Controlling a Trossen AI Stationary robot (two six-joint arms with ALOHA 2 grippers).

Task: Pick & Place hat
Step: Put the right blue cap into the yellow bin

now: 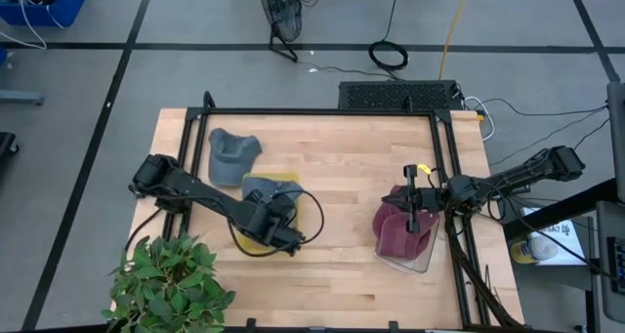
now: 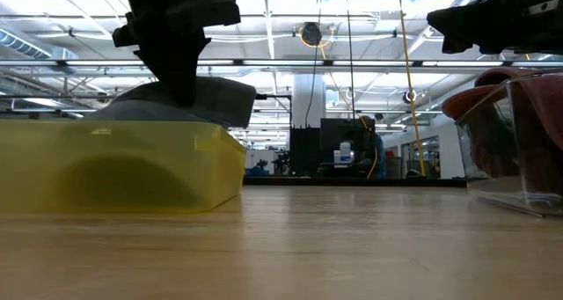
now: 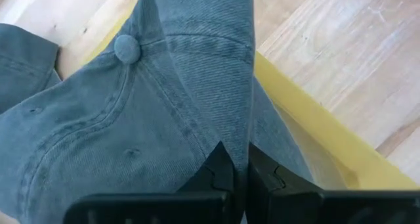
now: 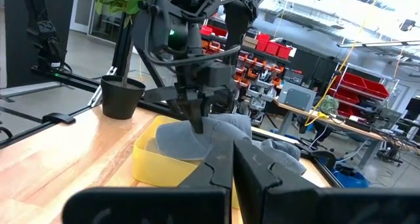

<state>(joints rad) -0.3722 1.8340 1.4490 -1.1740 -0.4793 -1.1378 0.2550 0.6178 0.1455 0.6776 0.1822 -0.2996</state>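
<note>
Hat [image 3: 131,119], grey denim, lies in the yellow bin [image 1: 256,237] at the surface's left, pinched at a fabric fold by the left gripper [image 3: 239,175] fingers. Judged light, soft, floppy; fold grip suits. Right gripper [image 1: 415,198] fingers pressed together, over the clear bin [image 1: 418,260].

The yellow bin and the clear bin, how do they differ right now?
The yellow bin holds a grey hat pinched by the left gripper; the clear bin holds a maroon hat, ungripped. Yellow is translucent, clear see-through. Both sit on the wooden table.
</note>
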